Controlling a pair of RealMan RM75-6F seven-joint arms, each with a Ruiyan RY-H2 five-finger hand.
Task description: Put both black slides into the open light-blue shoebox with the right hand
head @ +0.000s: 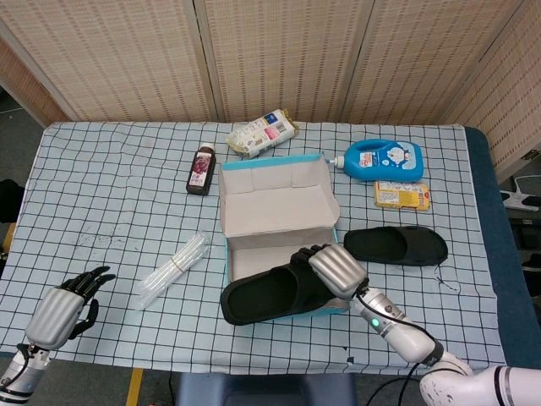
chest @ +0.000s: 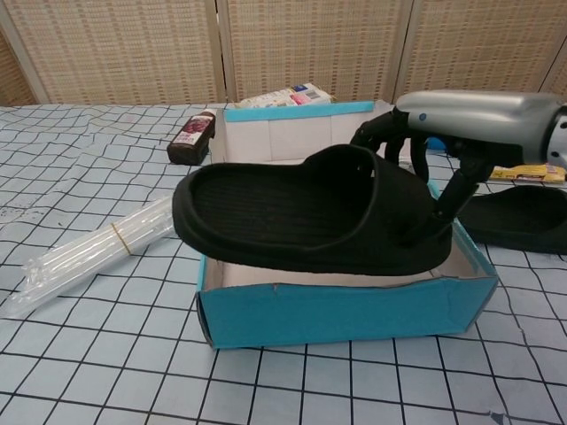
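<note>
Far left, the left hand (head: 63, 308) hovers over the table, fingers spread, holding nothing. Centre: the slide (chest: 301, 212) hangs over the shoebox (chest: 337, 310), heel seemingly past its left wall. The right hand (chest: 452, 133) grips the strap; it should draw rightward before lowering. The second slide (head: 396, 245) waits just right of the box.

The checked table (head: 118, 178) bears a shoebox (head: 279, 203), second slide (head: 396, 245), bottles and packets.
</note>
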